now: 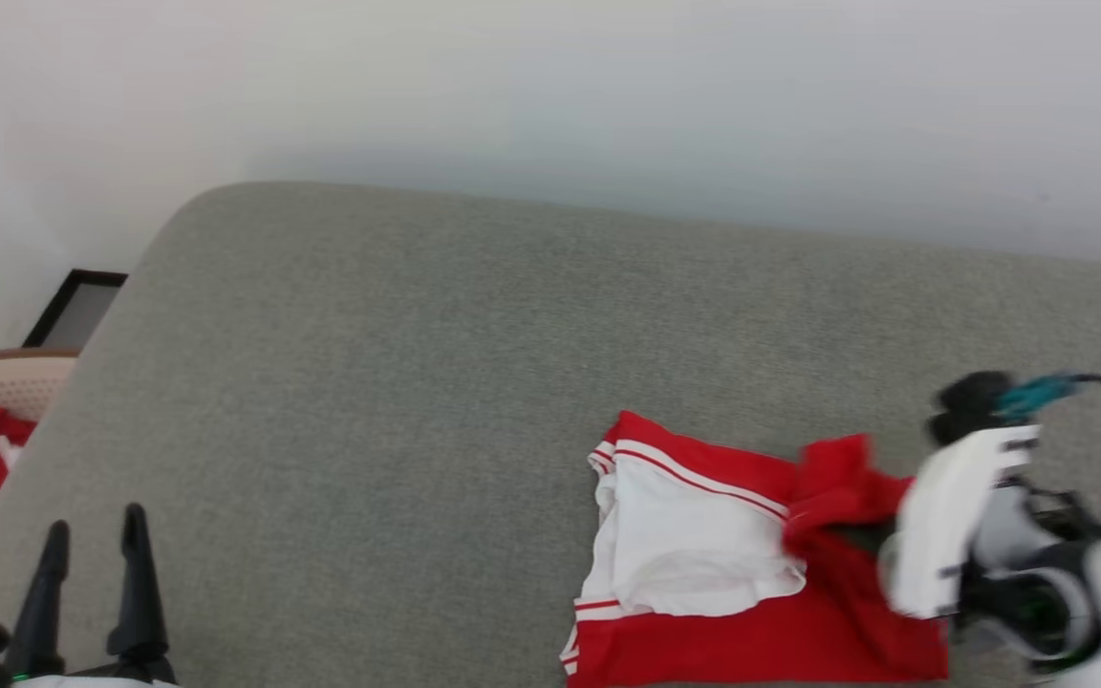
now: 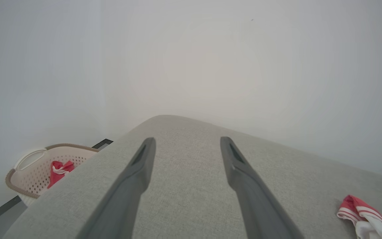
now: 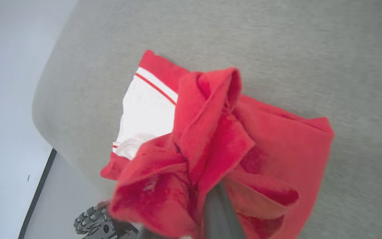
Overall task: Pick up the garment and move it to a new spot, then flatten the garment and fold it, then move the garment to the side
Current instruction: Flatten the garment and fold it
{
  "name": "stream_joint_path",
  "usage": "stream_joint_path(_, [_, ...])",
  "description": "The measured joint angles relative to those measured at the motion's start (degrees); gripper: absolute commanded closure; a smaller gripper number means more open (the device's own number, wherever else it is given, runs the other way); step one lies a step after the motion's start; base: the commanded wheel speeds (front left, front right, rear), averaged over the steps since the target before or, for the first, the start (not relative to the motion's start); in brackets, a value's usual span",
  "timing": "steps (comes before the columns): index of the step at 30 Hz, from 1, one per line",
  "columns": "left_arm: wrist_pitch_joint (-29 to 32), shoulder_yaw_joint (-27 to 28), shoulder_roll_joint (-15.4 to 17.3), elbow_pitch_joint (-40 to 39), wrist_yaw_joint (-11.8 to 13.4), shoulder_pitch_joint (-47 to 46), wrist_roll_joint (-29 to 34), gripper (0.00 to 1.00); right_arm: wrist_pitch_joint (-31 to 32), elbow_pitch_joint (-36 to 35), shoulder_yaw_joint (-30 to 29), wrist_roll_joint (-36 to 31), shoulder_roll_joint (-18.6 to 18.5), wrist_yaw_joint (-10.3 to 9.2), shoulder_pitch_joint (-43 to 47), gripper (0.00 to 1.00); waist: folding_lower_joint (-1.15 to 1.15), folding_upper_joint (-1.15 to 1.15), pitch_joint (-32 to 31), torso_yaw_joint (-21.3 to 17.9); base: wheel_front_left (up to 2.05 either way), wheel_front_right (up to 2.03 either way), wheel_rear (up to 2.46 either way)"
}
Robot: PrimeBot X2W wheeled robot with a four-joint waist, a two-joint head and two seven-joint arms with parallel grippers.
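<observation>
Nearest the robot, the left gripper (image 1: 95, 521) hovers low over the near left of a grey upholstered surface (image 1: 417, 382), its two dark fingers (image 2: 144, 166) spread wide with nothing between them. On the near right, the right gripper (image 3: 215, 205) is clenched on a bunched fold of the garment (image 1: 761, 621), a red T-shirt with white sleeves. In the right wrist view the red cloth (image 3: 217, 139) is gathered and puckered around the grey finger and lifted off the fabric below it. The rest of the T-shirt lies on the surface just left of that arm's white wrist (image 1: 942, 526). A white sleeve (image 1: 694, 535) with red-and-white stripe trim is folded across its left part, and a flat red band runs along its near edge. The lettering is not visible. Farther off to the left, beyond the surface's edge and lower down, stands a beige perforated laundry basket (image 2: 61, 146) holding another red cloth (image 2: 58, 171). A plain white wall (image 1: 550, 96) lies beyond.
</observation>
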Motion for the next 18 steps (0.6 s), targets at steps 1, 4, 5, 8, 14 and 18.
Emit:
stream_joint_path(1, [0.00,-0.38,-0.03,0.10,0.00,-0.05,0.01,0.00,-0.01,0.04,1.29,-0.34,1.33,0.01,-0.03,1.00,0.00,0.00,-0.09,0.38,0.00,0.00,0.00])
stream_joint_path(4, [0.00,-1.54,-0.08,0.34,0.00,-0.41,0.00,0.00,-1.21,1.62,4.00,-1.18,4.63,0.01,-0.88,1.00,0.00,0.00,-0.29,1.67,0.00,0.00,0.00])
stream_joint_path(5, [0.00,-1.98,-0.05,0.44,0.00,-0.60,-0.01,0.00,-1.76,2.36,4.78,-1.47,5.50,0.01,-1.44,1.00,0.00,0.00,-0.32,2.14,0.00,0.00,0.00])
stream_joint_path(8, [0.00,-2.92,0.10,0.82,-0.01,-1.31,-0.09,0.00,-3.78,5.79,7.23,-2.31,7.92,0.01,-3.00,1.00,0.00,0.00,-0.34,3.63,0.00,0.00,0.00])
stream_joint_path(14, [0.00,-4.50,0.26,1.79,-0.04,-2.84,-0.20,0.00,-10.90,17.37,11.05,-6.10,9.77,0.01,-7.55,1.00,0.00,0.00,-0.09,7.08,0.00,0.00,0.00])
stream_joint_path(18, [0.00,-4.71,0.21,2.29,-0.05,-3.09,-0.20,0.00,-14.66,24.40,12.54,-7.14,10.36,0.00,-10.12,0.89,0.00,0.00,0.12,8.43,0.00,0.00,0.00])
